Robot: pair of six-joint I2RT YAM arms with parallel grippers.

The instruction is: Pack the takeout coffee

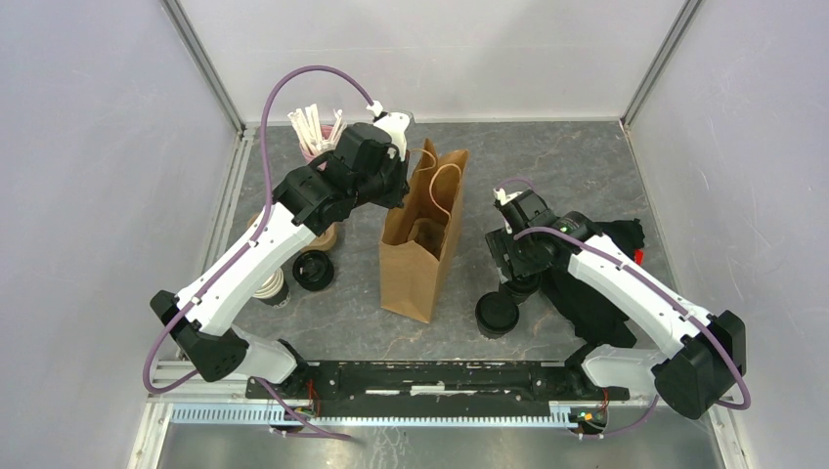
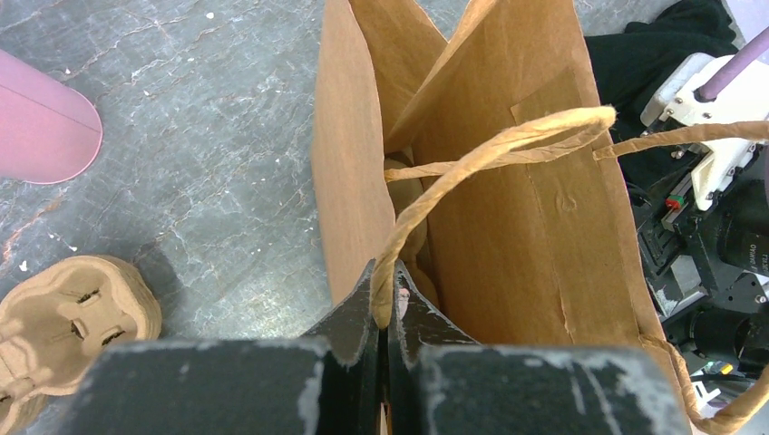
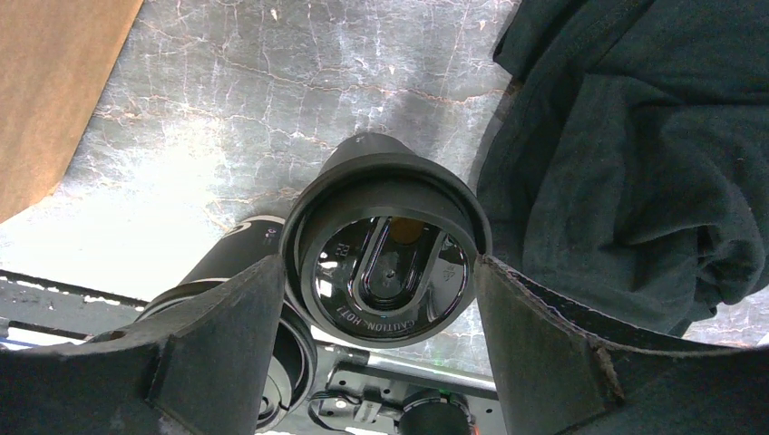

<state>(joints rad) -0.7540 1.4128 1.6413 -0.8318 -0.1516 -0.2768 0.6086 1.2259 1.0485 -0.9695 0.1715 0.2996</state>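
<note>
One lidded cup (image 3: 390, 263) inside right hand (image 3: 381, 272), not yet grasped; left hand (image 2: 387, 299) clenched on bag handle (image 2: 490, 149).

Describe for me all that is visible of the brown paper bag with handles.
The brown paper bag of creased kraft paper stands upright on the grey marbled table between the two arms, its mouth open upward. The left gripper is shut on one of its two twisted paper-cord handles. What lies inside is unclear.
</note>
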